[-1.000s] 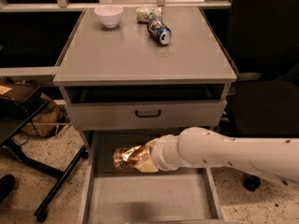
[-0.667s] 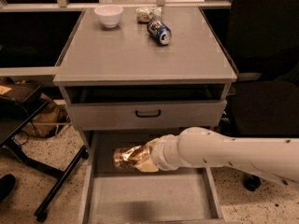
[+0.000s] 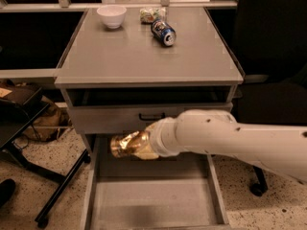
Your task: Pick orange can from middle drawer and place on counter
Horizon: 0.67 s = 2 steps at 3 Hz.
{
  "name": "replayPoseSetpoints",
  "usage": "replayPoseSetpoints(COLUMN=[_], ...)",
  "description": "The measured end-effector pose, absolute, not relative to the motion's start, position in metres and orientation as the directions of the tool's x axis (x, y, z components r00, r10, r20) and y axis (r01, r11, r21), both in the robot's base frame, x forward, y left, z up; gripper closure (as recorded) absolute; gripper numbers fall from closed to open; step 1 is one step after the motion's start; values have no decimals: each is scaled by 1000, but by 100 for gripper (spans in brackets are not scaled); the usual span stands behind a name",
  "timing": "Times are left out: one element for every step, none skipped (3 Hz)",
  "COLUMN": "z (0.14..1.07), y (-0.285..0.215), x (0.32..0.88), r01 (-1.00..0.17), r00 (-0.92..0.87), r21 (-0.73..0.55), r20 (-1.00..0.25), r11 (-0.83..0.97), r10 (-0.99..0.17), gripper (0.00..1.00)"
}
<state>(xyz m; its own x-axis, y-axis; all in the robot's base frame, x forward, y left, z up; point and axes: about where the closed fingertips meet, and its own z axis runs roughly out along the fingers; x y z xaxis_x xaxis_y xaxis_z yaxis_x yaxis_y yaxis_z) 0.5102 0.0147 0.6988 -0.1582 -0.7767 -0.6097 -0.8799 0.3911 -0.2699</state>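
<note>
The orange can (image 3: 125,144), shiny and wrinkled, hangs in the air above the open middle drawer (image 3: 153,202), level with the drawer's back end. My gripper (image 3: 139,147) sits at the end of the white arm (image 3: 225,135) that reaches in from the right. It is shut on the can's right end, and the can and wrist largely hide the fingers. The grey counter (image 3: 144,61) lies above, behind the can.
On the counter stand a white bowl (image 3: 112,16), a crumpled packet (image 3: 152,14) and a blue-and-black can (image 3: 163,32) on its side. A shut drawer front with a black handle (image 3: 152,116) is just behind the can. A dark chair (image 3: 273,66) stands right, black stand legs (image 3: 57,186) left.
The arm has lifted the orange can up and slightly left, away from the drawer floor and toward the level of the upper drawer front.
</note>
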Motion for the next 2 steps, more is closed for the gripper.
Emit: replayPoseSetpoints(z=[776, 825], y=[23, 16], x=[547, 591], r01=[-841, -778], r00=[-87, -43], r21=[-381, -484], r20=[-606, -595], r11=[385, 401], r10=[-791, -802], gripper=[100, 100])
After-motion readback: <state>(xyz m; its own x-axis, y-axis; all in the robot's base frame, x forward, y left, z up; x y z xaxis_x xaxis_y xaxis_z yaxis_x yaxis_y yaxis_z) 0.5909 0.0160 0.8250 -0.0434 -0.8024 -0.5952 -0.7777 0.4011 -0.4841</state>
